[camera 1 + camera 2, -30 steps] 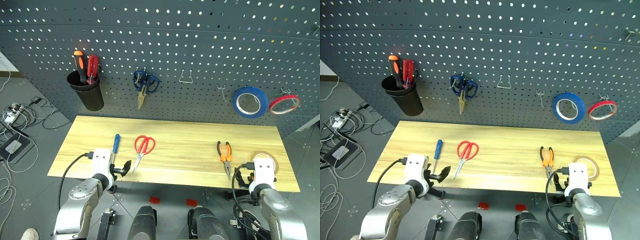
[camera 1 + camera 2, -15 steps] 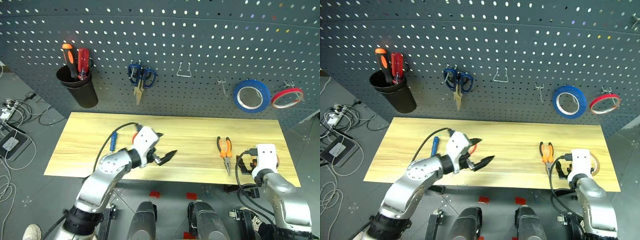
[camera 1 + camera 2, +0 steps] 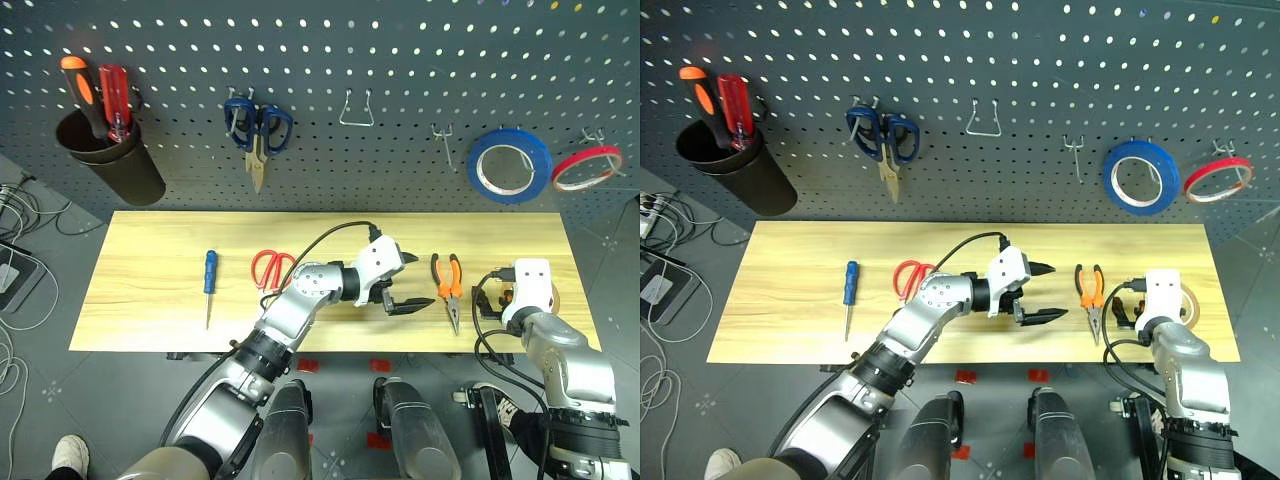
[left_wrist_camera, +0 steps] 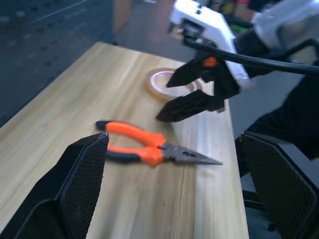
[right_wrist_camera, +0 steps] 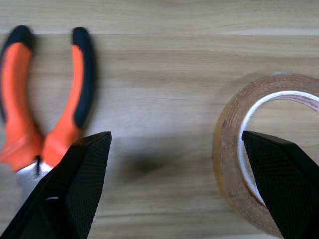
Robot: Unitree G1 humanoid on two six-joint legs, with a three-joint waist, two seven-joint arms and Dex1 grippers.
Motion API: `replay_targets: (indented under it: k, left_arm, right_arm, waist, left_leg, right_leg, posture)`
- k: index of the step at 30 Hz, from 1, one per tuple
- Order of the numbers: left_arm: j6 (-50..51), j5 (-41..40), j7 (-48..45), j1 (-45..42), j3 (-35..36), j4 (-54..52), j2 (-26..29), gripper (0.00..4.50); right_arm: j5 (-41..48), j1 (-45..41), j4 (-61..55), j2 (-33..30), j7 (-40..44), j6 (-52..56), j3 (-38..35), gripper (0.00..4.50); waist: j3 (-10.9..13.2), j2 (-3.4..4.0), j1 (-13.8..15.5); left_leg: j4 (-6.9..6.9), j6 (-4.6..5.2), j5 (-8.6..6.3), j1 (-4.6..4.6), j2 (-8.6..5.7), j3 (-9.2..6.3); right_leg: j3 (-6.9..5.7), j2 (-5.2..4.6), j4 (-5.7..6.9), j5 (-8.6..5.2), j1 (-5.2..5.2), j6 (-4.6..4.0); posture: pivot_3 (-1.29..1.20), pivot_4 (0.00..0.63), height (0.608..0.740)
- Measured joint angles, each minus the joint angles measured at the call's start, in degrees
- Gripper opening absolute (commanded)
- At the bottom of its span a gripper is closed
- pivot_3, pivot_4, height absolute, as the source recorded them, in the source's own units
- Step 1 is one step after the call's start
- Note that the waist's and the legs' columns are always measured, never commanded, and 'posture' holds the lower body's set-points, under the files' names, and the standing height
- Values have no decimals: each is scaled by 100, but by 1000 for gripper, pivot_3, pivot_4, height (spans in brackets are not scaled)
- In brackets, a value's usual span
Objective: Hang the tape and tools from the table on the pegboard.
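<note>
On the wooden table point(image 3: 150, 250) lie a blue-handled screwdriver point(image 3: 209, 285), red-handled scissors point(image 3: 268, 268) partly under my left arm, orange-and-black pliers point(image 3: 447, 285) and a yellow tape roll point(image 3: 1188, 305). My left gripper point(image 3: 412, 283) reaches across the table, open and empty, just left of the pliers. The left wrist view shows the pliers point(image 4: 144, 144) between its fingers point(image 4: 79, 189), with the tape point(image 4: 164, 84) beyond. My right gripper point(image 3: 1123, 311) is open and empty, hovering between the pliers point(image 5: 45, 114) and the tape point(image 5: 259, 149). The pegboard point(image 3: 400, 60) rises behind the table.
On the pegboard hang blue-handled scissors point(image 3: 257, 125), a blue roll point(image 3: 510, 165), a red roll point(image 3: 586, 167) and a black cup point(image 3: 110, 165) holding orange and red screwdrivers. Two bare hooks point(image 3: 356, 110) point(image 3: 443, 140) sit between the scissors and the blue roll.
My left arm has swung from the table's front left edge across the scissors to beside the pliers. The right gripper has edged forward. The camera has tilted down.
</note>
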Motion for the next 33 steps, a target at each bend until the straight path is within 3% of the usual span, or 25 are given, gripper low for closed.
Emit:
replay_targets:
  k: [5,12,15,25,33]
  left_arm:
    - [-399,91,-198,-225,10,535,-176,4461]
    - [-693,153,-344,-448,118,846,-310,4461]
    - [-829,189,-344,-479,185,1043,-381,4500]
    - [-1121,333,-353,-657,230,1416,-535,4500]
    - [-1080,339,-510,-530,296,1120,-450,4500]
  right_arm:
    - [-8,-7,299,-195,-15,-94,-88,4500]
    - [195,-364,580,58,-272,52,-509,4500]
    - [248,-390,594,107,-288,88,-540,3860]
    - [229,-385,609,90,-248,21,-401,450]
    - [-52,-104,356,-186,-210,-149,134,420]
  waist:
    - [121,-4,-23]
    - [182,-25,-20]
    - [192,-33,-20]
    - [198,-36,-14]
    - [193,-29,-12]
  left_leg:
    - [1,1,-1,1,2,15]
    - [0,-2,1,2,5,23]
    - [0,-2,1,2,5,25]
    - [-2,-7,4,2,5,25]
    - [-7,-23,12,-4,6,26]
  right_leg:
    - [6,-2,6,2,-8,6]
    - [9,-2,3,4,-10,12]
    - [9,-2,3,4,-10,13]
    - [9,-3,0,4,-10,22]
    - [7,-3,-1,1,-18,27]
  posture:
    - [-56,492,740]
    - [-40,500,740]
    - [-34,502,740]
    - [-29,478,740]
    - [-35,400,740]
